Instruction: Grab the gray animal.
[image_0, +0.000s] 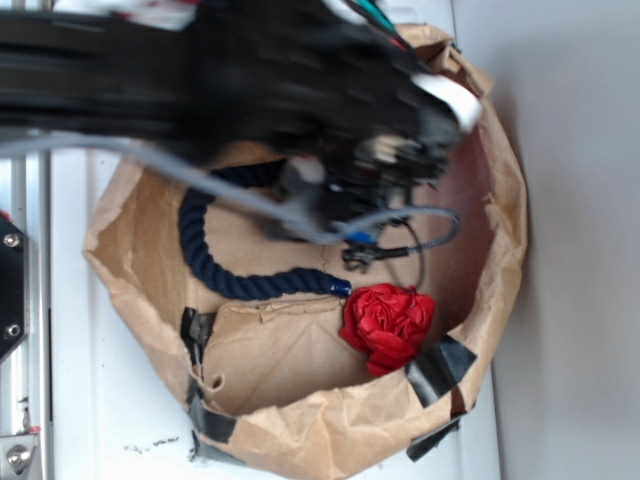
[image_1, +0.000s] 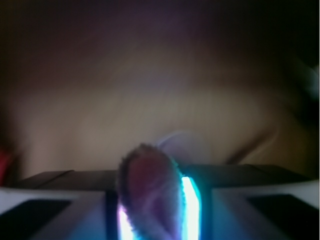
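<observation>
Gray animal (image_1: 150, 192) ear between end effector (image_1: 155, 220) fingers; body hidden.

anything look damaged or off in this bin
The crumpled brown paper bag serving as the bin is torn and patched with black tape along its near rim. Inside, the navy rope and red fabric flower lie loose. The wrist view shows a pink-lined gray plush ear right against the camera.

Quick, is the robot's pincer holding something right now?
Pincer: closed on the gray toy animal; its pink-lined ear sticks up between the fingers.
</observation>
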